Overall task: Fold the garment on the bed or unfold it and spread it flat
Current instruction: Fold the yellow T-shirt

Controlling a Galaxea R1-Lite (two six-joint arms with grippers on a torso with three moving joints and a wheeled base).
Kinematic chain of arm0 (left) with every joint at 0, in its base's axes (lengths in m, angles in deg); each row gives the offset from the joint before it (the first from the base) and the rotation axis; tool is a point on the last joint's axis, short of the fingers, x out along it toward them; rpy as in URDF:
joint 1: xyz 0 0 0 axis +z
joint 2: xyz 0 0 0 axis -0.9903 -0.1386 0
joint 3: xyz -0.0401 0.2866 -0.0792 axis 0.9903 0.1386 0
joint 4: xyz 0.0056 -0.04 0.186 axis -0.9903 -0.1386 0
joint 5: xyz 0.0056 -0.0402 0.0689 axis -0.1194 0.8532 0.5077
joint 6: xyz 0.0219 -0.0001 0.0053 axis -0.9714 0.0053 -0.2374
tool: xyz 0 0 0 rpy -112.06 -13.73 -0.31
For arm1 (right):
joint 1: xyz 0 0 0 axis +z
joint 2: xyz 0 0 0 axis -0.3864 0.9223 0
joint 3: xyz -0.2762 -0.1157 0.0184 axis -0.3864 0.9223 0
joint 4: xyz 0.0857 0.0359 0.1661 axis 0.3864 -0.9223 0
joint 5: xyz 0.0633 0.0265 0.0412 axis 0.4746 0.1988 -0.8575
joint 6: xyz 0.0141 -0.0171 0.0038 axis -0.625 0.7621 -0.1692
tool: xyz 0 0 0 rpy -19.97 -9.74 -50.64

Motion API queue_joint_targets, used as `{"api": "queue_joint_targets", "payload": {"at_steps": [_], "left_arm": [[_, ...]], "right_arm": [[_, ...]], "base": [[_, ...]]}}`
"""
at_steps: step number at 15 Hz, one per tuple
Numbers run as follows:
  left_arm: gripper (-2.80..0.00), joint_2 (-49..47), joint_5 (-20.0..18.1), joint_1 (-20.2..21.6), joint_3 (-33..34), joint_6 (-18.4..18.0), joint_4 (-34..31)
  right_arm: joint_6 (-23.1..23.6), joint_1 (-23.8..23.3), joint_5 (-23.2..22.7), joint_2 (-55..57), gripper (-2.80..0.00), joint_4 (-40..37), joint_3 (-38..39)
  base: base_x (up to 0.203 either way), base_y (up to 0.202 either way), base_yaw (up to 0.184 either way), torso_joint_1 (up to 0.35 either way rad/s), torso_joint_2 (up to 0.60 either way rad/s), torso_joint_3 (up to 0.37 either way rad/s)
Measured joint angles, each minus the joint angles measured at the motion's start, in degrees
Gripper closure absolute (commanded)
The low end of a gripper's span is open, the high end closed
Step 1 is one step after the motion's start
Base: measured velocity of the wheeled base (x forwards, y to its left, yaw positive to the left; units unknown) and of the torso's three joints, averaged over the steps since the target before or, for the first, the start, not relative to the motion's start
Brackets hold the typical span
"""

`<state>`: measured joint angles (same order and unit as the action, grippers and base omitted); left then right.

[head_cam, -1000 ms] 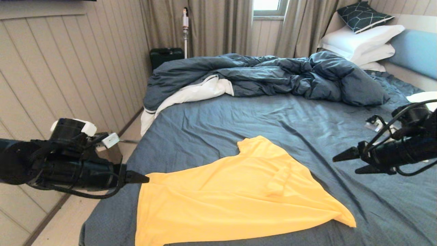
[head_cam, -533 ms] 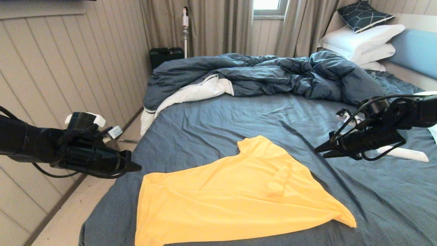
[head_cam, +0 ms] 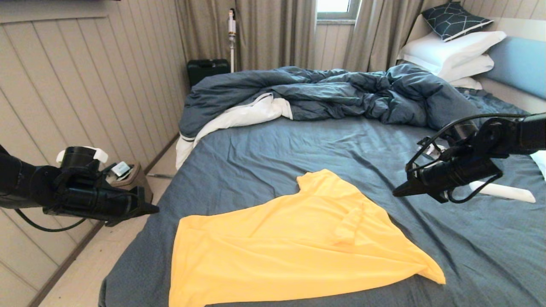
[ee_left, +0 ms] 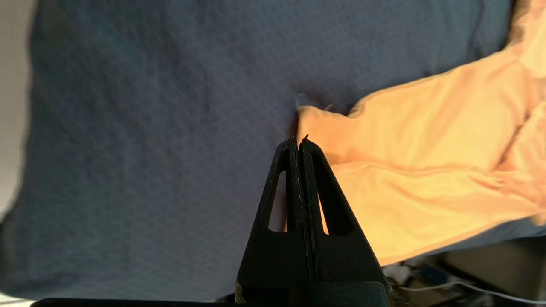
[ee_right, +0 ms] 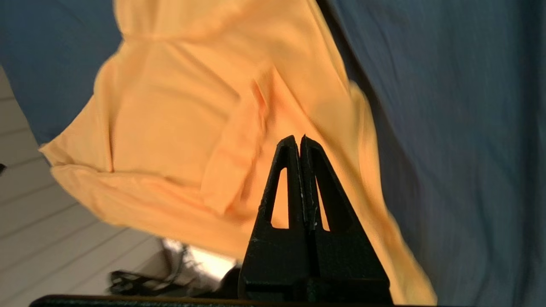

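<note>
Yellow garment (head_cam: 294, 247) on bed (head_cam: 298, 145), both grippers empty.
Garment lies partly folded on the sheet at the near edge; left gripper (head_cam: 153, 209) clenched, off the bed's left side; right gripper (head_cam: 397, 192) clenched above the sheet, right; rumpled duvet (head_cam: 341, 94) and pillows (head_cam: 452, 53) beyond.

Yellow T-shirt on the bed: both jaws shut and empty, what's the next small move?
Probably reopen the left gripper and lower it onto the thin yellow T-shirt at its near-left corner: that gripper hangs just off it, and the shirt lies fairly flat, only partly folded.
</note>
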<state>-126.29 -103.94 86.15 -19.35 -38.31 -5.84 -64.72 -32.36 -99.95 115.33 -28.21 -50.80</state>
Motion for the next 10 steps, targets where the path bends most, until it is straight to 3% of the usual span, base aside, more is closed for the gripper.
{"api": "queue_joint_targets", "payload": {"at_steps": [3, 6, 8, 9, 10], "left_arm": [[0.00, -0.8, -0.3, 0.3, 0.0, 2.2, 0.1], [0.00, -2.4, -0.4, -0.5, 2.1, 2.4, 0.4], [0.00, -3.3, -0.4, -0.5, 3.5, 2.2, 1.1], [-2.21, -3.4, -0.4, -0.7, 4.3, 2.2, 1.7], [-2.80, -3.4, -0.5, -1.5, 5.1, 2.1, 2.4]], "right_arm": [[-2.9, -1.4, 4.7, -1.3, 0.00, -5.2, 0.0], [-4.6, -2.1, 13.9, -2.2, 0.00, -5.6, 1.2], [-4.8, -1.8, 16.6, -3.2, 0.00, -5.6, 1.7], [-4.9, -1.5, 16.7, -3.7, 0.00, -5.6, 1.8], [-4.9, -1.3, 16.7, -4.0, 0.00, -5.6, 1.9]], "base": [[0.000, 0.000, 0.000, 0.000, 0.00, 0.000], [0.000, 0.000, 0.000, 0.000, 0.00, 0.000], [0.000, 0.000, 0.000, 0.000, 0.00, 0.000], [0.000, 0.000, 0.000, 0.000, 0.00, 0.000], [0.000, 0.000, 0.000, 0.000, 0.00, 0.000]]}}
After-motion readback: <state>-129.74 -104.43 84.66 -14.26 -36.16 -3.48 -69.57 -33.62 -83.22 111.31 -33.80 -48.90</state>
